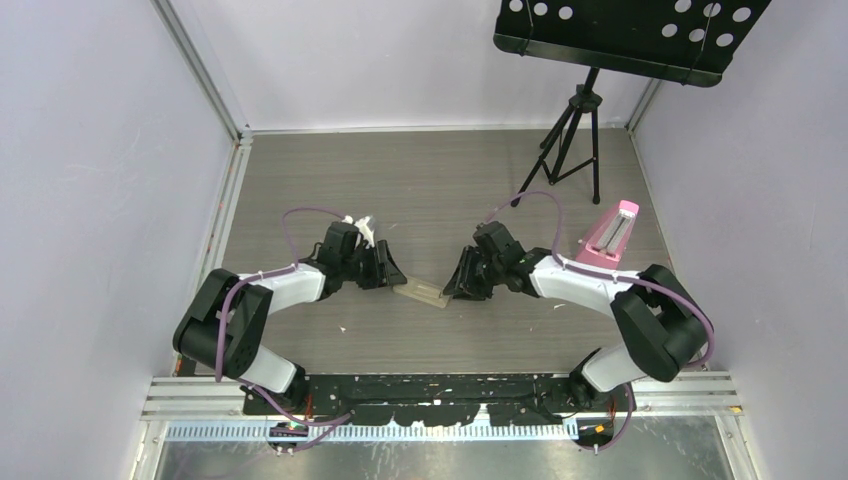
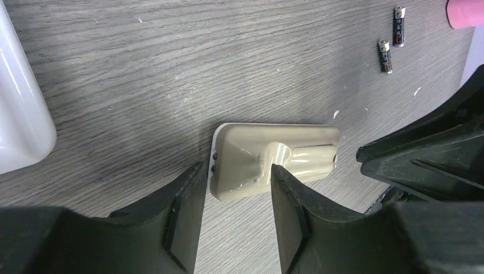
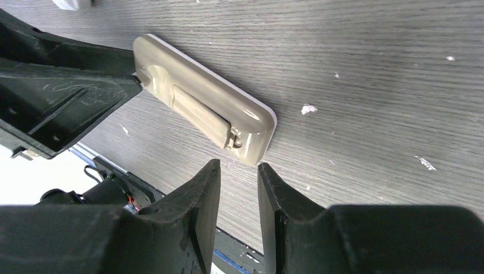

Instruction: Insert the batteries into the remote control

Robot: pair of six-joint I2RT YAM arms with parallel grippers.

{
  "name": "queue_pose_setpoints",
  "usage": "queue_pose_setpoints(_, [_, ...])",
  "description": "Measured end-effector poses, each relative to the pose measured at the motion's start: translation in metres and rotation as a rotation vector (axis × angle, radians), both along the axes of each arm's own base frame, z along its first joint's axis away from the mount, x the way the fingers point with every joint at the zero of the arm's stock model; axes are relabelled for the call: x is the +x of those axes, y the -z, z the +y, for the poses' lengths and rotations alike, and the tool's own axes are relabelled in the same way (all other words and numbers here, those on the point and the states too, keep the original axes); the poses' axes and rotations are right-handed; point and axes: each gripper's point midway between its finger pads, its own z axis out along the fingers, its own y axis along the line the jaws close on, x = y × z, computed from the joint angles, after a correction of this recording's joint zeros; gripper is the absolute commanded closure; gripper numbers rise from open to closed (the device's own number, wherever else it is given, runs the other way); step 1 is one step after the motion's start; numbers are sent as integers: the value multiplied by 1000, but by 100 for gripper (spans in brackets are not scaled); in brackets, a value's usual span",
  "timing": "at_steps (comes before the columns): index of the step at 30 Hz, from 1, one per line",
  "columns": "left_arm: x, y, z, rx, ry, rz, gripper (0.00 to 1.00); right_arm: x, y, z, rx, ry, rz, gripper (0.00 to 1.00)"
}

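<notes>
Right now the remote control (image 2: 274, 154) lies tan face up on the table (image 2: 142, 68), with what looks like its hatch shut, so I judge we're at the opening step. My left gripper (image 2: 237, 171) straddles one end; I cannot tell whether it pinches. My right gripper (image 3: 238, 168) stands parted and empty just off the other end. Two batteries (image 2: 386, 56) wait well beyond the remote. Next I need to pin it down and pry the hatch open.

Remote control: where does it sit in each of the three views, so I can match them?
Top external: remote control just below centre, angled.
Left wrist: lower centre, tan face up.
Right wrist: upper left of centre, lying diagonally.
Shared landmark: the left gripper at one end of it.
</notes>
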Motion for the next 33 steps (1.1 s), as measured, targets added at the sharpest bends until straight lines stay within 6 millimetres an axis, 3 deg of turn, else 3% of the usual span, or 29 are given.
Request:
queue_pose_setpoints(3, [0, 0, 0, 2, -2, -1, 53, 1, -7, 0, 11, -10, -26, 82])
queue_pose_setpoints(12, [0, 1, 1, 8, -4, 3, 56, 6, -18, 18, 82, -52, -64, 89])
queue_pose_setpoints(21, [1, 0, 1, 6, -6, 1, 58, 10, 12, 26, 27, -56, -8, 97])
queue_pose_setpoints(26, [2, -1, 0, 2, -8, -1, 58, 12, 11, 33, 16, -61, -31, 97])
queue_pose_setpoints(30, [5, -4, 0, 5, -15, -10, 56, 12, 9, 33, 5, -65, -53, 91])
queue_pose_setpoints(33, [12, -13, 2, 19, -32, -36, 45, 11, 1, 31, -6, -90, -94, 62])
